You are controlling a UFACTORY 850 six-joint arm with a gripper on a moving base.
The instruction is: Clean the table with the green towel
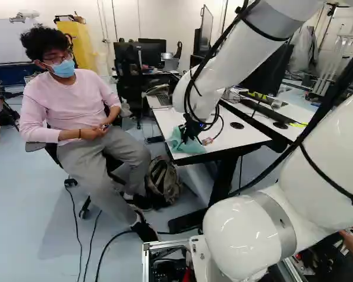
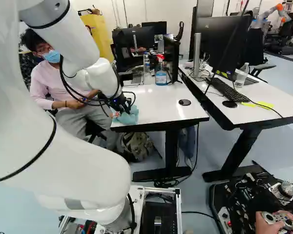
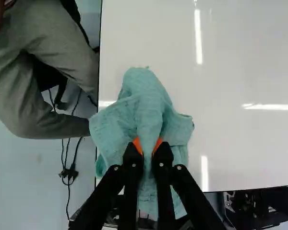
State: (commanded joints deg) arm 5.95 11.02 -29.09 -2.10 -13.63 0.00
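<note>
By table edge [image 3: 103, 48], your gripper [image 3: 148, 146] pinches towel [image 3: 143, 108]; overshooting could snag it underneath or bump person [image 1: 73, 108] (seated close).

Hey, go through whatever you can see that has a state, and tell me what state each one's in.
end effector, shut on the towel
green towel, bunched, overhanging the table's corner
table, partly covered by the towel
spray bottle, upright, blue liquid inside
clear bottle, upright
backpack, on the floor
</note>
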